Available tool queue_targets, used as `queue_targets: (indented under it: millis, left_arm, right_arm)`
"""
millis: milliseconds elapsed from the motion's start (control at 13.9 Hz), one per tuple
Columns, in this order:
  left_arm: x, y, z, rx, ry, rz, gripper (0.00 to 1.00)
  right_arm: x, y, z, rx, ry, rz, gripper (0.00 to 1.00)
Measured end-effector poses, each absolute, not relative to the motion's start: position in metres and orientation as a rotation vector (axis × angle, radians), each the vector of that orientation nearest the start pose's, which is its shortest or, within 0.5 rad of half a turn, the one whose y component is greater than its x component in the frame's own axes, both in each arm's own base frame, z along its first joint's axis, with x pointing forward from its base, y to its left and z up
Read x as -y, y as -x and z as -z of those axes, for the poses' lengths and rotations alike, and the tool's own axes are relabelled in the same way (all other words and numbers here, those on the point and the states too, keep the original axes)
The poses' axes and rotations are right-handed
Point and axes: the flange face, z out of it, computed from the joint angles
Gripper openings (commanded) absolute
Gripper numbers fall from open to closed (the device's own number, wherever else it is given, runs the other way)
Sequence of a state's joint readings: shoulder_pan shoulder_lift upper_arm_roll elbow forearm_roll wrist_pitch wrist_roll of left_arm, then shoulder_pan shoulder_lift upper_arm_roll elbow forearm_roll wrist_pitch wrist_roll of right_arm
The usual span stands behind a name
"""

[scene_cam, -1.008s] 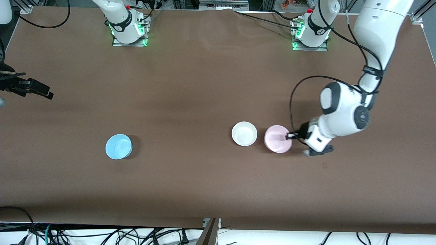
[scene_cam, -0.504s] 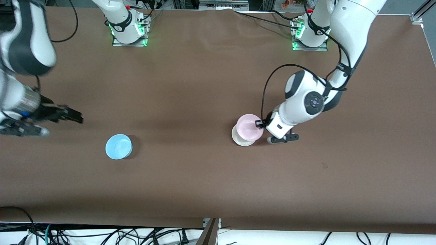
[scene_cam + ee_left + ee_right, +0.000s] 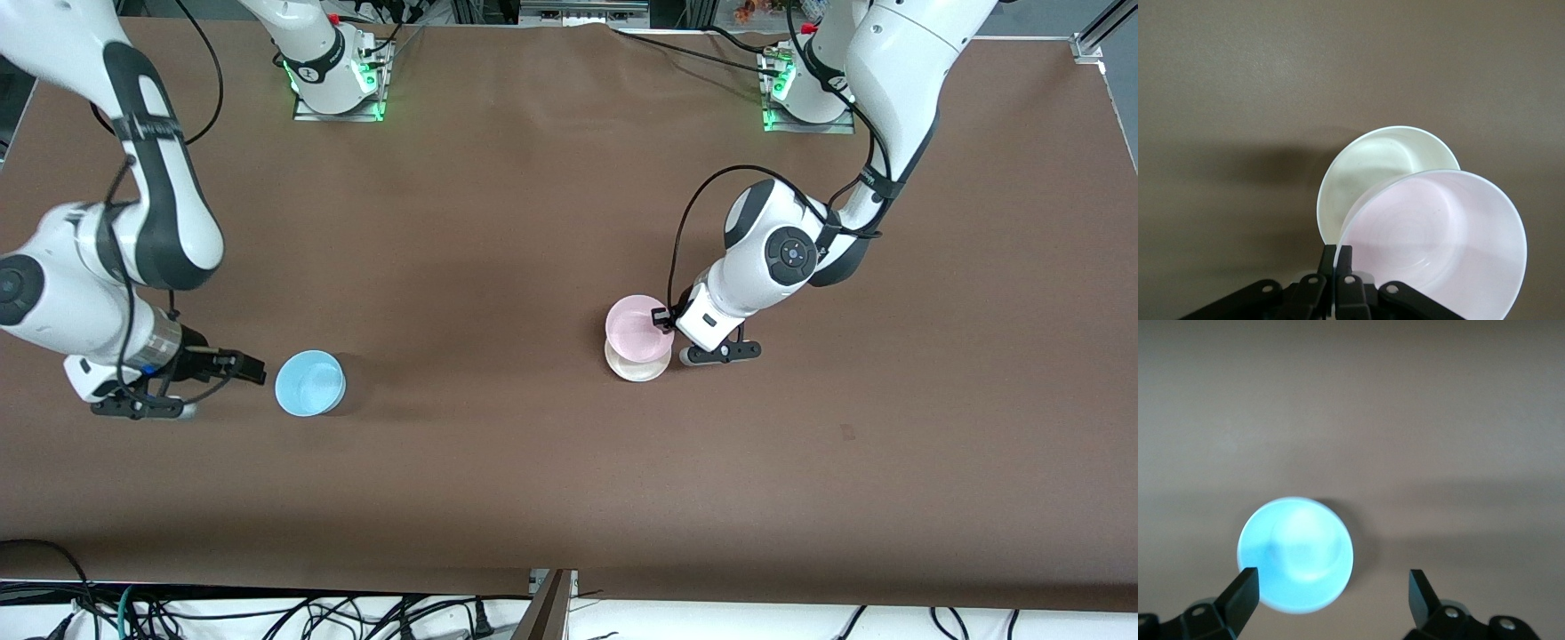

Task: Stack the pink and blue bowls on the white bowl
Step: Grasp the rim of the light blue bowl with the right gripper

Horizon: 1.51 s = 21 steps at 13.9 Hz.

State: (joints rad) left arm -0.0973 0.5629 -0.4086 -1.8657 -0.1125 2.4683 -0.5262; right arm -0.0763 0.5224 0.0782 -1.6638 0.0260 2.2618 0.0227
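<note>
Pink bowl (image 3: 637, 325) in left gripper (image 3: 662, 318), over white bowl (image 3: 637, 366) rim.

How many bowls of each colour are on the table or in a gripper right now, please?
Pink bowl: 1, pinched at the rim by the left gripper, over the white one
White bowl: 1, on the table
Blue bowl: 1, on the table, with the open right gripper beside it
Total: 3 bowls
</note>
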Motion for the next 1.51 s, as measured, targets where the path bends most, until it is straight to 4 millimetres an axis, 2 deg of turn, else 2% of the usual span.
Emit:
queue_targets:
  millis: [216,360,720,1081,1225,1297,1513]
  left_arm:
    - [0.299,-0.579,-0.244,0.311,3.414,-0.111,0.0]
    - [0.3,-0.579,-0.243,0.296,3.408,-0.104,0.0]
    - [0.302,-0.579,-0.227,0.294,3.369,-0.105,0.0]
    - [0.309,-0.587,-0.23,0.311,3.383,-0.087,0.0]
    - [0.309,-0.59,-0.232,0.315,3.386,-0.079,0.0]
    - [0.309,-0.59,-0.231,0.317,3.386,-0.082,0.0]
    - [0.309,-0.59,-0.226,0.319,3.385,-0.092,0.0]
  right_arm:
    - [0.004,-0.693,-0.264,-0.083,3.072,0.156,0.99]
    - [0.005,-0.693,-0.24,-0.087,3.071,0.143,0.99]
    - [0.004,-0.683,-0.216,-0.088,3.072,0.11,0.99]
    - [0.003,-0.666,-0.192,-0.088,3.073,0.128,0.98]
    - [0.002,-0.659,-0.183,-0.087,3.074,0.12,0.89]
    - [0.002,-0.658,-0.181,-0.087,3.075,0.118,0.8]
    - [0.002,-0.658,-0.182,-0.087,3.075,0.122,0.43]
